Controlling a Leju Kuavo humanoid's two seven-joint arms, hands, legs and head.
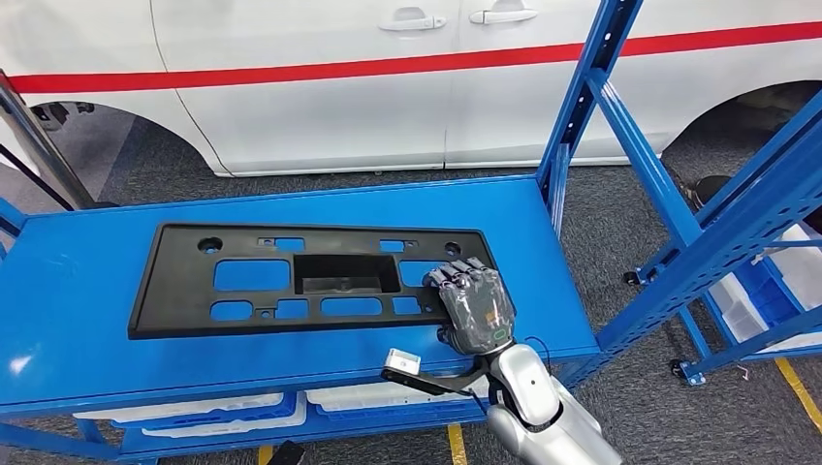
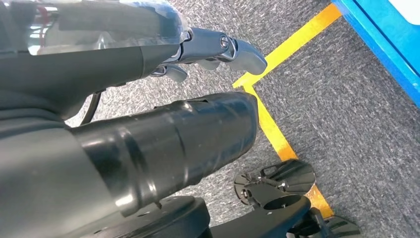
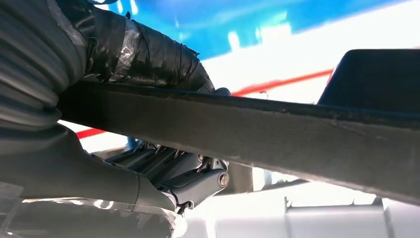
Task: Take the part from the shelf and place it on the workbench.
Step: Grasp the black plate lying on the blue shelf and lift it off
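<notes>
- The black plastic panel [image 1: 310,281], a long flat part with many rectangular cut-outs, is being held up above the blue table [image 1: 78,320], parallel to the table's front edge.
- The right robot hand [image 1: 473,308] is gripping the panel's right end near the table's front right corner; in the right wrist view its taped thumb [image 3: 148,54] is sitting on one face of the panel's edge [image 3: 277,129] and its darker fingers [image 3: 193,181] are curling against the other face.
- The left robot hand [image 2: 163,134] is hanging over grey carpet [image 2: 346,124] crossed by yellow floor tape [image 2: 277,134], its fingers [image 2: 223,47] slightly curled and holding nothing.
- A blue upright of the rack [image 1: 582,97] is rising just behind the table's right rear corner, and slanting blue beams [image 1: 737,213] are crossing to the right of the gripping hand.
- A white vehicle with a red stripe [image 1: 339,87] is standing close behind the table.
- White trays [image 1: 223,417] are resting on the level under the table top.
</notes>
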